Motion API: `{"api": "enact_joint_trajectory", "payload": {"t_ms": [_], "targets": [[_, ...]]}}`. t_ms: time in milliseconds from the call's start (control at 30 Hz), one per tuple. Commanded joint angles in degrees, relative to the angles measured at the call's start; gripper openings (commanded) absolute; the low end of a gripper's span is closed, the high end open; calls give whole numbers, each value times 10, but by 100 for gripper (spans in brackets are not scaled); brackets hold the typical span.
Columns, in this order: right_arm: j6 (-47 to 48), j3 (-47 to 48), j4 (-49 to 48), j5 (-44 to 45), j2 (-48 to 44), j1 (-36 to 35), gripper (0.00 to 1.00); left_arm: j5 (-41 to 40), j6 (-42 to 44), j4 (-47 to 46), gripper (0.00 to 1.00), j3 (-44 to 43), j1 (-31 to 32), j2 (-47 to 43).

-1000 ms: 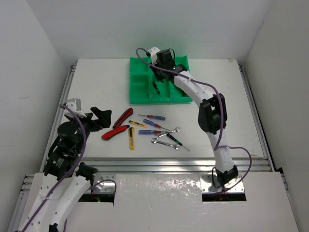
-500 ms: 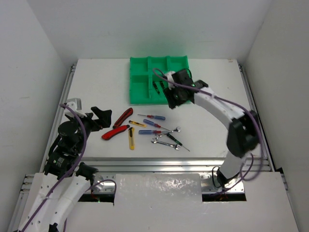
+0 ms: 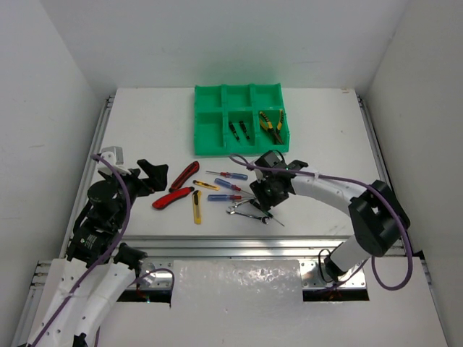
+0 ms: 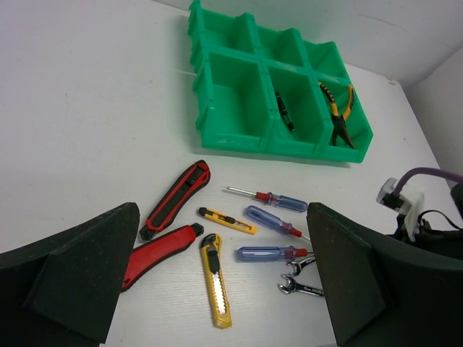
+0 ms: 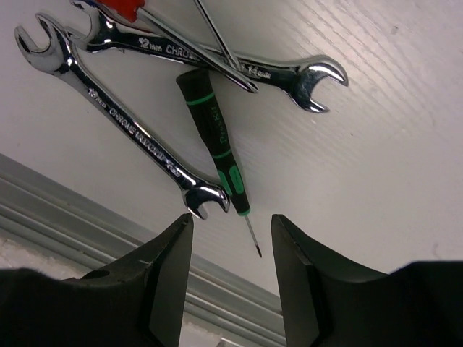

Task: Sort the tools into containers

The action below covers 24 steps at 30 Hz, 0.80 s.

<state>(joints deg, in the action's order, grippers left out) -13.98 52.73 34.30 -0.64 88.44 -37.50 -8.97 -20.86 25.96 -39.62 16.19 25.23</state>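
Note:
The green tray (image 3: 206,148) stands at the back; it also shows in the left wrist view (image 4: 239,139). Yellow-handled pliers (image 3: 271,121) lie in its near right compartment and two dark screwdrivers (image 3: 239,130) in its near middle one. On the table lie two red-black utility knives (image 3: 184,175), two yellow box cutters (image 3: 197,207), three blue and red screwdrivers (image 3: 228,174), two silver wrenches (image 5: 123,119) and a green-black screwdriver (image 5: 215,141). My right gripper (image 3: 264,194) is open and empty, low over the wrenches (image 5: 231,231). My left gripper (image 3: 148,177) is open and empty, left of the knives (image 4: 221,217).
A metal rail (image 3: 239,242) runs along the table's near edge, just below the wrenches and close to my right gripper. White walls enclose the table on three sides. The tray's three far compartments and its near left one hold nothing that I can see.
My right arm has swung from over the tray to low over the wrenches, its gripper empty. The pliers now show in the near right compartment. The left arm has not moved.

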Motion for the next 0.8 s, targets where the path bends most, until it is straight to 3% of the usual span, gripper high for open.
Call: {"api": "enact_joint_trajectory", "payload": {"t_ms": [0,200,367,500,767], "targets": [[-9,3,-42,-3,27,-14,48,-2,7,-20,100,-1,7,0],[-6,4,-80,-3,88,-17,47,-2,6,-20,100,-1,7,-1],[-5,-3,-93,35,111,-21,29,0,6,-21,100,0,8,-1],[-3,-15,-79,54,77,-24,12,4,7,-22,100,0,7,-1],[-4,-9,-23,63,-81,-28,8,5,7,-23,100,0,8,2]]}}
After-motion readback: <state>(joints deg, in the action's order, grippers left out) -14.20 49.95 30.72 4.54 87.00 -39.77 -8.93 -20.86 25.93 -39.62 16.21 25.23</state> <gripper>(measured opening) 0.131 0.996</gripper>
